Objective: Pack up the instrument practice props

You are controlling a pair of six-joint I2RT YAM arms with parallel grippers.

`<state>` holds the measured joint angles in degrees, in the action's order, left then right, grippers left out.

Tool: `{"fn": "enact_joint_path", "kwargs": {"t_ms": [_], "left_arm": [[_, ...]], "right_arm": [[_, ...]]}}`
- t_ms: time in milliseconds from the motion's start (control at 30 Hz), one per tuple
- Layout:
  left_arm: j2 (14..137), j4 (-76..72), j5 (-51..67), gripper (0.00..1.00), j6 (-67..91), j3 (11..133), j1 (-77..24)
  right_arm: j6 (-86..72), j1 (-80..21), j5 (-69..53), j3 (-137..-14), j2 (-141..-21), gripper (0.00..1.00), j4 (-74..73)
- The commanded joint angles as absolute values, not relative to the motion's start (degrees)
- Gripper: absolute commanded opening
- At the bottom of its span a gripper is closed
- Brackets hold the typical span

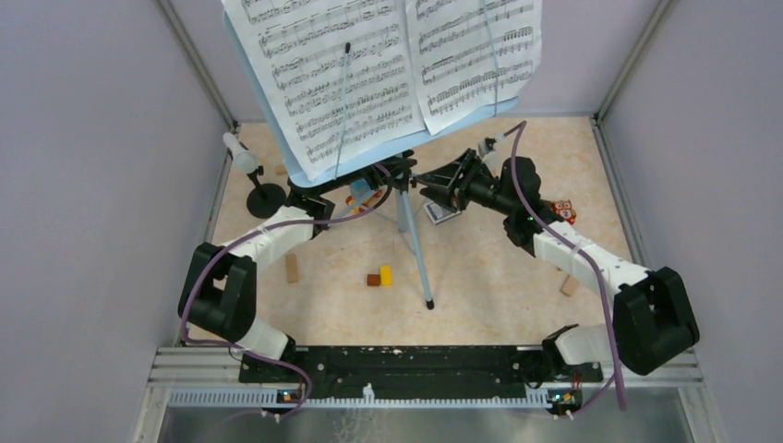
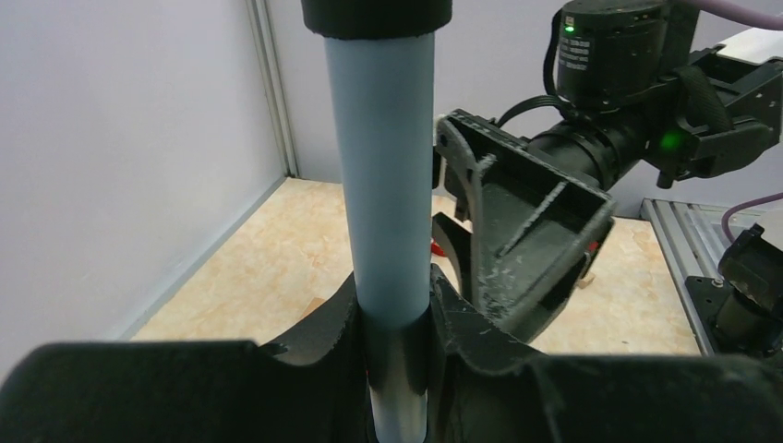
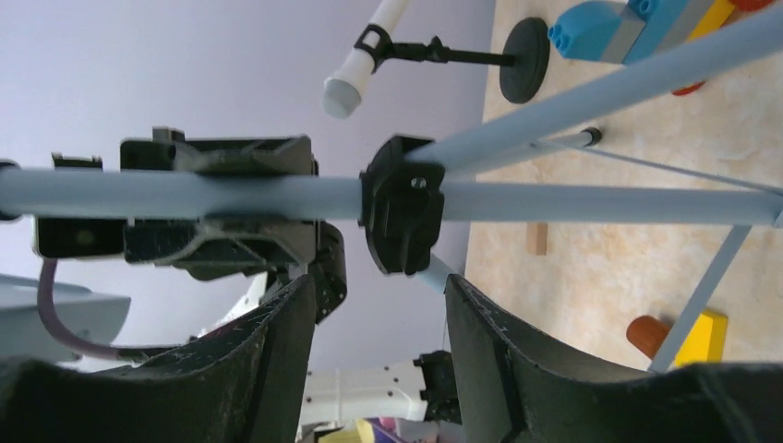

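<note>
Left claw (image 2: 395,318) clenched on music rack pole (image 2: 380,166), arm reaching fwd; right claw (image 3: 380,314) spread wide nr hub (image 3: 402,205).

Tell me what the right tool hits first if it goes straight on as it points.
Most likely the black leg collar on the music rack's pole, dead ahead of the open right tool; depth is unclear.

Sheet-music pages (image 1: 369,65) run off top edge. Overhead, they hide most of music rack (image 1: 413,242) and left gripper (image 2: 395,323) fingertips.
</note>
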<state>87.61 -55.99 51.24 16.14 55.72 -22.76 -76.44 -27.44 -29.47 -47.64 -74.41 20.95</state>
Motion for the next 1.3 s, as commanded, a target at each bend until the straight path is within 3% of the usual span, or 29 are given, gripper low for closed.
{"fn": "enact_joint_path", "kwargs": {"t_ms": [0,200,533,733,900,1267], "left_arm": [[87.3,-53.2,56.7,0.00,11.1,55.3,-22.7],[86.2,-53.6,56.6,0.00,9.8,53.4,-22.8],[86.2,-54.4,56.7,0.00,9.1,52.7,-22.8],[86.5,-55.0,56.5,0.00,8.8,51.7,-22.8],[87.0,-55.8,56.4,0.00,9.4,51.6,-22.7],[87.0,-56.0,56.5,0.00,9.8,51.3,-22.6]], "right_arm": [[-79.2,-26.0,-29.4,-52.5,-78.3,0.54,25.5],[-78.1,-25.4,-30.0,-53.8,-82.4,0.47,24.4],[-78.4,-25.4,-33.9,-54.6,-87.3,0.27,32.1],[-78.0,-25.4,-36.5,-54.7,-88.2,0.27,35.7],[-77.7,-25.4,-37.7,-54.2,-87.9,0.14,37.2],[-75.5,-25.5,-41.8,-55.7,-88.7,0.15,37.6]]}}
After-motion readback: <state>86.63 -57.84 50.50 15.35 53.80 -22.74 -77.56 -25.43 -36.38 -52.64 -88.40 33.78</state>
